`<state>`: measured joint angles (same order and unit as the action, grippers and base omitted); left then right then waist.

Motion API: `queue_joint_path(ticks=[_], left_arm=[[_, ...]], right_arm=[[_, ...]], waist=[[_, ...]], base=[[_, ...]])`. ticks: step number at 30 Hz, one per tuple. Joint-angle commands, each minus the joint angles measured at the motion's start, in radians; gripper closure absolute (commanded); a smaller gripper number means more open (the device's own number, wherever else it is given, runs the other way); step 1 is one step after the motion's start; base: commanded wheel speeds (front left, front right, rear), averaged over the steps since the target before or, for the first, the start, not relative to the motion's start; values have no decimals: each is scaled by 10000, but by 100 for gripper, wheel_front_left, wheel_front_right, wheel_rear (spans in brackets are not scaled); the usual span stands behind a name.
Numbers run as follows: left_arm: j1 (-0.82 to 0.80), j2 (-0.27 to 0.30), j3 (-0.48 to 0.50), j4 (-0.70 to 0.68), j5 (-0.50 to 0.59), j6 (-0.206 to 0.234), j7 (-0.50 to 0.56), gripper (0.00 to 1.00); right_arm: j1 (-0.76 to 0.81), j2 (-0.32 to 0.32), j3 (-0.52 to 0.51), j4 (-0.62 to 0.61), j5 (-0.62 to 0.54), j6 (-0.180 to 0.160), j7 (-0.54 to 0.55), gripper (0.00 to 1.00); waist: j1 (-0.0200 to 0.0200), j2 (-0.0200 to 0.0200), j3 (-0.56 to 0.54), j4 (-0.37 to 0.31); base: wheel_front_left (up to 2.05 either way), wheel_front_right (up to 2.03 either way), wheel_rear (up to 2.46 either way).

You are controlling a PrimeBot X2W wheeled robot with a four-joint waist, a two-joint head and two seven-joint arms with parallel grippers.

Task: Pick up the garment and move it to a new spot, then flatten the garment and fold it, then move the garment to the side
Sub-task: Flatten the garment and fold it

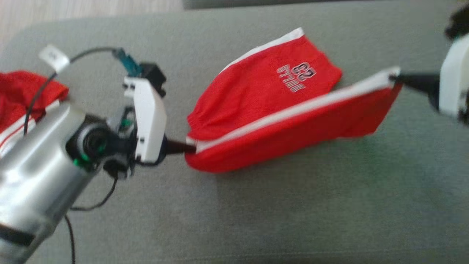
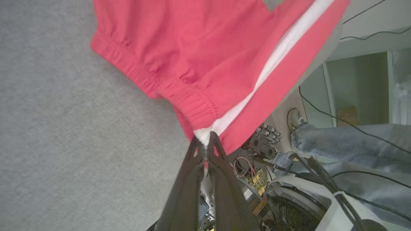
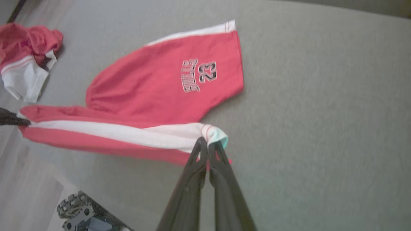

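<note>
Red shorts (image 1: 263,95) with a white side stripe and a "BULLS 23" print lie partly on the grey cloth surface (image 1: 293,220). The near side with the stripe is lifted and stretched between my two grippers. My left gripper (image 1: 190,147) is shut on the waistband corner, seen close in the left wrist view (image 2: 205,138) where the shorts (image 2: 199,54) hang in front. My right gripper (image 1: 394,77) is shut on the white hem corner, with the same pinch in the right wrist view (image 3: 208,143) and the printed leg (image 3: 167,83) flat beyond it.
A second red and white garment (image 1: 22,99) lies bunched at the far left edge of the surface, also in the right wrist view (image 3: 25,57). A person's jeans-clad leg and shoe (image 2: 337,141) are beside the table, with cables and robot base parts below.
</note>
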<state>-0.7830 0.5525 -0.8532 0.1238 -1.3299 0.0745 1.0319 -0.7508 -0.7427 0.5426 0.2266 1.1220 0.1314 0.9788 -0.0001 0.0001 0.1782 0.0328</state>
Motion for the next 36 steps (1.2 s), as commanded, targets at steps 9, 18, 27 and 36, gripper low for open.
queue_joint_path(ticks=[9,18,27,36], left_arm=[[-2626,-945,1058,2095,-186,-98,253,100],[-3957,-1583,1233,3448,-21,-145,142,100],[-4472,-2144,1271,4422,47,-464,-181,88],[-4495,-2052,1234,5016,556,-1145,-1186,0]], right_arm=[[-3023,1871,-1407,2800,-2055,-7,1045,100],[-4599,2897,-1894,4059,-3201,-7,603,100],[-5347,3251,-1995,4938,-3879,-7,-159,44],[-4797,3586,-1801,4800,-3501,-7,-2714,0]], waist=[[1,-1,2066,1313],[1,-1,2974,1553],[1,-1,3364,1636],[1,-1,2691,1458]], base=[[0,0,0],[0,0,0],[0,0,0],[0,0,0]])
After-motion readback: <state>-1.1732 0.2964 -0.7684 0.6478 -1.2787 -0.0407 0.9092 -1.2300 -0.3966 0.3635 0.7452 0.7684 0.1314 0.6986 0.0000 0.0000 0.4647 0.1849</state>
